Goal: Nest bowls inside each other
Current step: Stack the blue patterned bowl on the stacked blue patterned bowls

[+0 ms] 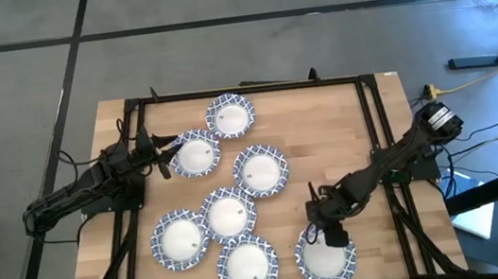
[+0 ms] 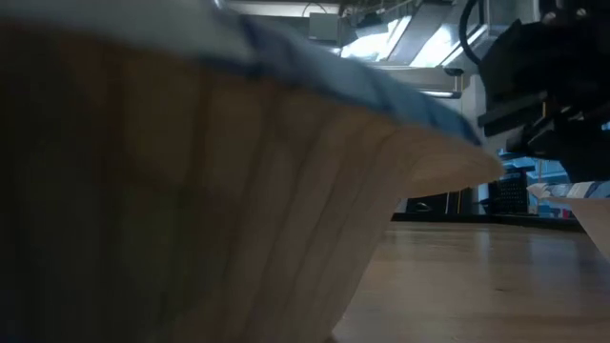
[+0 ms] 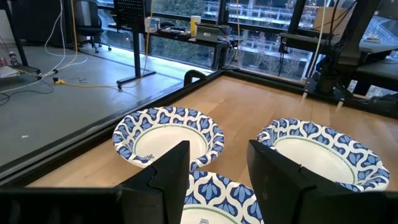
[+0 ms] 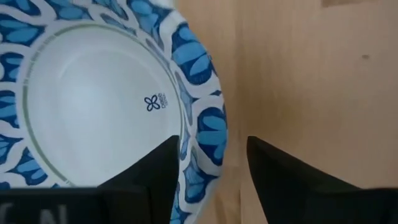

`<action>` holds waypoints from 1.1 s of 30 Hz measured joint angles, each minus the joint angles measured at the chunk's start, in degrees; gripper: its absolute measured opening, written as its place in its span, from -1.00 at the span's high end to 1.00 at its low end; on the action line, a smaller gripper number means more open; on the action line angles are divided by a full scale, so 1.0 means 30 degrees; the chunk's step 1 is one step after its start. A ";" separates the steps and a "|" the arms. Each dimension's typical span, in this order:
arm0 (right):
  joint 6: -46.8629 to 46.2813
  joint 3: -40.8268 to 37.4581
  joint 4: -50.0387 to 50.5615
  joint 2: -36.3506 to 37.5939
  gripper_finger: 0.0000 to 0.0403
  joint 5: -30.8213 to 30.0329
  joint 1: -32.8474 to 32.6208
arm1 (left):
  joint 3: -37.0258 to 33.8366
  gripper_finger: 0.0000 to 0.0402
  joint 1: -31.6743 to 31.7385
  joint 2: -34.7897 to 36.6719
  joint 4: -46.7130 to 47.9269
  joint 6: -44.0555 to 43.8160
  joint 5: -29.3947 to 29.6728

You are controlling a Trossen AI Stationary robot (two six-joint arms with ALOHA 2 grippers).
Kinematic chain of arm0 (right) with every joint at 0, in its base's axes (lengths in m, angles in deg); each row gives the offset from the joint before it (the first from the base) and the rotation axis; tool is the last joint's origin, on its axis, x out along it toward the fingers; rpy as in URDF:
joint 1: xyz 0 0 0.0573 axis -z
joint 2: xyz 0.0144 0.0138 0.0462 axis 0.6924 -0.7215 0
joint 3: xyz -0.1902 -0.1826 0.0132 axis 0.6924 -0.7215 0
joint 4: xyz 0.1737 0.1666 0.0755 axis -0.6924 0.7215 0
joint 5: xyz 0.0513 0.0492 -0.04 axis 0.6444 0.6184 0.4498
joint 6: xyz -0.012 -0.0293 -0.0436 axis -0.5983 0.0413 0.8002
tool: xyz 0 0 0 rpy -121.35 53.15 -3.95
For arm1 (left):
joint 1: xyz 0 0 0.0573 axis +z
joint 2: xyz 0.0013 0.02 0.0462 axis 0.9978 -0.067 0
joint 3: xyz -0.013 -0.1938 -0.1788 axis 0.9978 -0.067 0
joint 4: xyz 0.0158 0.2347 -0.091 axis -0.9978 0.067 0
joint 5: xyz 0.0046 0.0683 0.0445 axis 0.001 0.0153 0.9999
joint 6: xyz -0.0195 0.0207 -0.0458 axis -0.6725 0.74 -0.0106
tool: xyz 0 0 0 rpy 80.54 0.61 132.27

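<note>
Several small round bowls, white inside with blue-and-white patterned rims, sit un-nested on the wooden table (image 1: 342, 118). My left gripper (image 1: 164, 159) is part open, well above the left rim of a far-left bowl (image 1: 196, 154); in the left wrist view that bowl's rim (image 3: 217, 193) shows between the fingers of the left gripper (image 3: 217, 146). My right gripper (image 1: 334, 236) is open above the far rim of the near-right bowl (image 1: 326, 259). In the right wrist view, one finger of the right gripper (image 4: 211, 142) stands over the bowl's white inside (image 4: 93, 106), the other over bare table, with the rim (image 4: 202, 124) between them.
Other bowls lie at the far edge (image 1: 230, 115), the middle (image 1: 260, 170), (image 1: 229, 213) and the near edge (image 1: 180, 240), (image 1: 246, 266). A black frame (image 1: 243, 90) borders the table. Bare wood lies on the far right. In the low view a bowl (image 2: 191, 191) stands right before the camera.
</note>
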 joint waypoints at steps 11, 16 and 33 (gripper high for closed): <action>0.0026 0.0000 -0.0734 -0.0598 0.58 0.0362 0.0000 | 0.0001 0.23 0.0000 0.0000 0.0000 0.0000 0.0000; 0.0087 0.0015 -0.0727 -0.0591 0.80 0.0737 0.0110 | 0.0007 0.23 0.0000 0.0000 0.0000 0.0000 0.0000; 0.4467 0.2028 0.3129 0.0914 0.98 0.0211 0.3510 | 0.0000 0.23 0.0000 0.0000 0.0000 0.0000 0.0000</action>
